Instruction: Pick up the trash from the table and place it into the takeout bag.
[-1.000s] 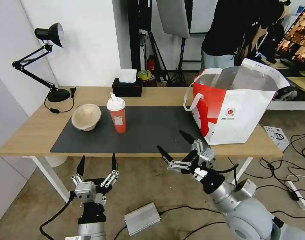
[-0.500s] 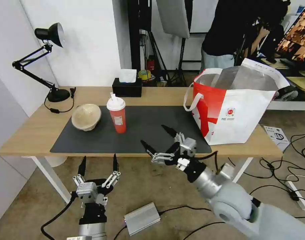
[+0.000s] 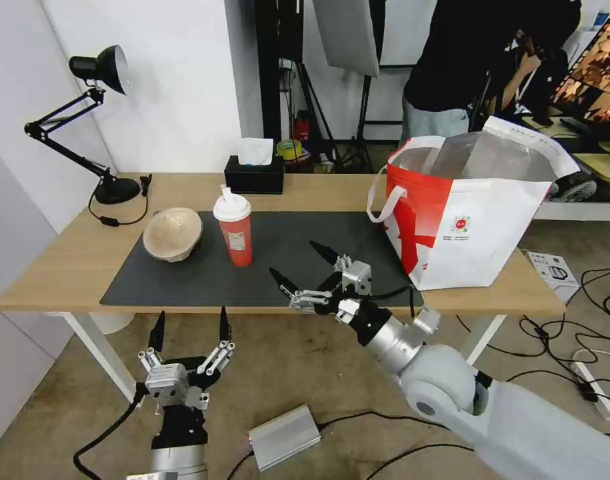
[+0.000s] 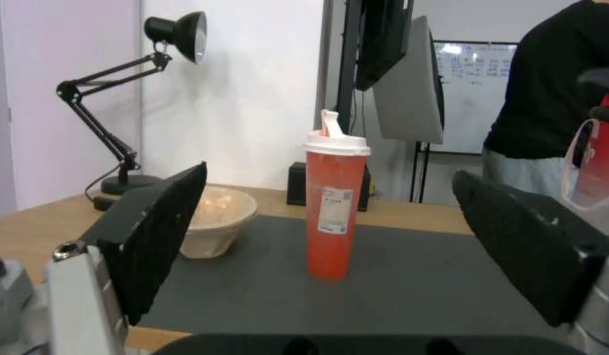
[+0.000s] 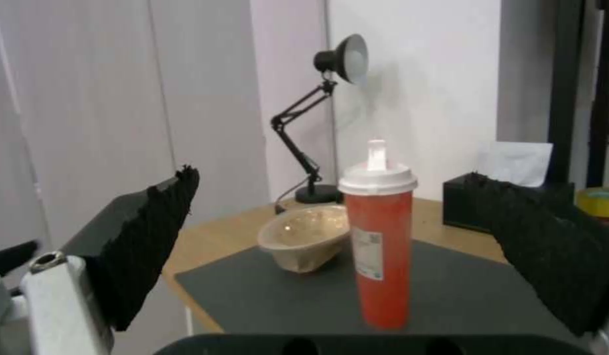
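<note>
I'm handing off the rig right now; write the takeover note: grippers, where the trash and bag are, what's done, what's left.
Right gripper: open, empty, over the mat's front edge, pointed at the red cup.
Left gripper: open, empty, parked in front of the table front edge.
Red cup upright on the mat; tan bowl beside it, tilted.
Takeout bag stands open at the table's right end; contents can't be seen.
Done: nothing gripped.
Left: cup and bowl into the bag.

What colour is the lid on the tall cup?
White, on a red cup; the lid shows best in the left wrist view.
</note>
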Available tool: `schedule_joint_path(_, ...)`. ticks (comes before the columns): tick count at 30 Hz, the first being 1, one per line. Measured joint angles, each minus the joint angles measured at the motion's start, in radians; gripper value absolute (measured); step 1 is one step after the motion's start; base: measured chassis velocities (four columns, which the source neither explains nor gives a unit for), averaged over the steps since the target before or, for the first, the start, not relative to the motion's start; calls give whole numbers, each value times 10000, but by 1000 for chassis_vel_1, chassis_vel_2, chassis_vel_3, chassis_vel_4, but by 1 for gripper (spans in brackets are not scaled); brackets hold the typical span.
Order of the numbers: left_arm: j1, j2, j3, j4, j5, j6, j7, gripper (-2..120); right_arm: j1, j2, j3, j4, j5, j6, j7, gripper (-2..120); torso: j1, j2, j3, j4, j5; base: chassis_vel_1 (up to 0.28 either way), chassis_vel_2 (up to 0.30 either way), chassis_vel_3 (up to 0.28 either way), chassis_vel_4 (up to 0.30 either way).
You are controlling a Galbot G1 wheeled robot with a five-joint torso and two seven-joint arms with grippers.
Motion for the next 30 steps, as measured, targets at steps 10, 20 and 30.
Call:
schedule_joint_path(10,-34,-1,-24,139,-12,-27,-38,100,724,692,-503,-774,-291,-644,868,100,-2,1,0,1,0,0,0,0,0)
schedule_joint_path(20,-63,-2,8,207,-36,-27,-43,100,1345,1061,-888,-1563,-9,-752,922,100,-1,1,-1,0,0,0,0,0,0)
schedule_joint_path(30,14,-9,38,200,24,-34,-49,100,1892,1532,-1280,-2176,83,-885,904,100,-1,1,-1,1,0,0,0,0,0)
